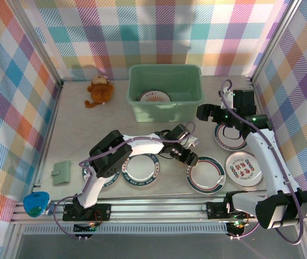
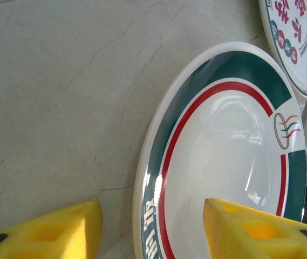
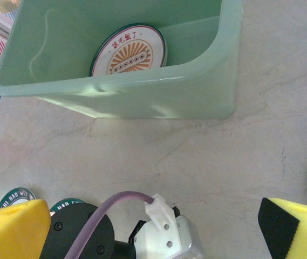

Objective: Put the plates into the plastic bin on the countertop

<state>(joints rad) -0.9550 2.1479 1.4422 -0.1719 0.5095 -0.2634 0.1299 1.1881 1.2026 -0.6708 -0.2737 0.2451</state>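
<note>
The countertop point(image 1: 72, 135) looks smooth, so a plate could skate away under a lopsided pinch. The plastic bin point(image 1: 166, 110) holds one sunburst plate point(image 1: 154, 97) (the rest lie outside it). The teal-and-red banded plate point(image 2: 223, 162) lies flat near the front. The left gripper point(image 2: 152, 216) straddles its rim with jaws apart, and a shallow bite might slip. The right gripper point(image 3: 154, 208) hangs wide open and empty.

The bin point(image 1: 164, 110) is mint green, the banded plate point(image 2: 223, 151) white, teal and red.
</note>
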